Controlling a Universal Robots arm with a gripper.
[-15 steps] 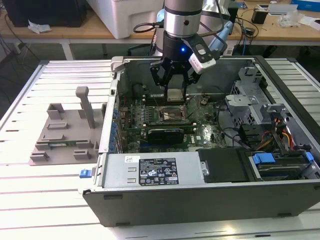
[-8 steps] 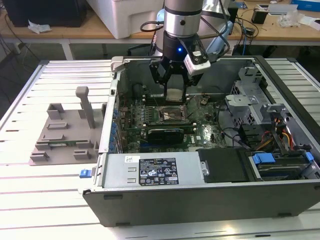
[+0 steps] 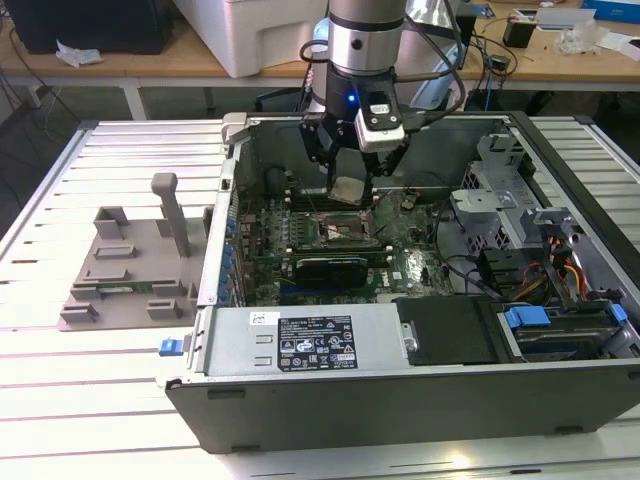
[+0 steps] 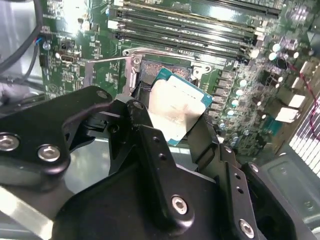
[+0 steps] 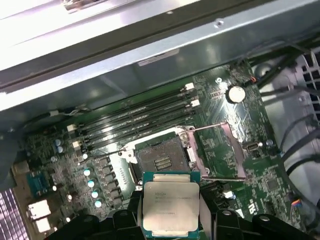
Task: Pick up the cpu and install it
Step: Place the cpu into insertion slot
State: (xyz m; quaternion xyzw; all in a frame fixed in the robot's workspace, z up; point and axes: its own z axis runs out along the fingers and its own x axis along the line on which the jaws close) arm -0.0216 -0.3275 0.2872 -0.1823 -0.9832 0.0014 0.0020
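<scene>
My gripper (image 3: 351, 188) hangs inside the open computer case, shut on the cpu (image 3: 352, 191), a small square chip with a silvery metal top. In both wrist views the cpu (image 4: 176, 111) (image 5: 170, 204) sits clamped between the black fingers (image 4: 139, 117) (image 5: 208, 212), held by two opposite edges. It hovers above the motherboard, apart from the open black socket (image 5: 160, 157) (image 3: 345, 232). In the second wrist view the socket (image 4: 149, 75) is partly hidden behind the chip. The socket's metal load plate (image 5: 220, 150) is swung open to one side.
Rows of memory slots (image 5: 140, 117) run beside the socket. The case wall (image 3: 215, 240) stands at the exterior view's left, drive cages and cables (image 3: 540, 250) at its right. A grey fixture tray (image 3: 130, 265) lies on the slatted table outside the case.
</scene>
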